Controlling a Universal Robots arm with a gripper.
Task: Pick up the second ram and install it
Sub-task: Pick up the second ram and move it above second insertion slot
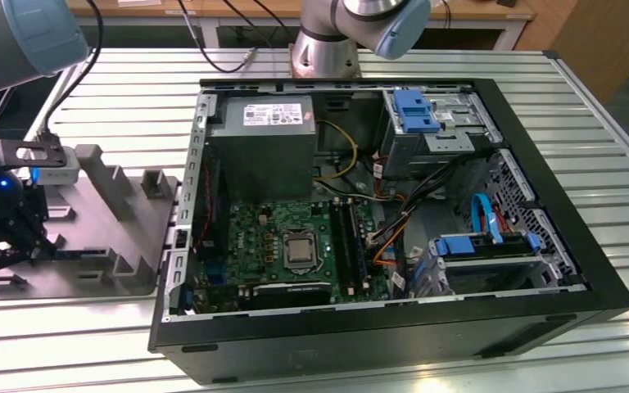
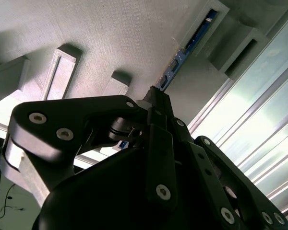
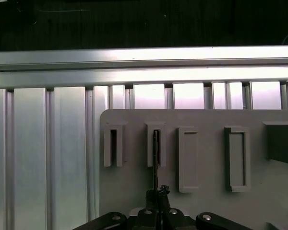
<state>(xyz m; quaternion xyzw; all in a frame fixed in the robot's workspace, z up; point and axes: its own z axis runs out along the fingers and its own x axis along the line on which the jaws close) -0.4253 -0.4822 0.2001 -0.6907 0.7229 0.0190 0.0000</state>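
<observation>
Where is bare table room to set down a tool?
Bare slats of the silver metal table lie at the exterior view's right of the open black computer case and nearer the camera than the grey plastic tray with upright posts. The tray is crowded: the black end effector grips a dark blue-black memory stick.

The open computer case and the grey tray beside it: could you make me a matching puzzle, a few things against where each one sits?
Things: 1 the second ram; 2 the hand; 3 the grey power supply box; 4 the silver processor socket.
Places: A on the green board inside the case; B closed on the ram's end; C on edge in a slotted post of the grey tray; D at the case end nearest the arm's base.
Pairs: 1-C, 2-B, 3-D, 4-A.
</observation>
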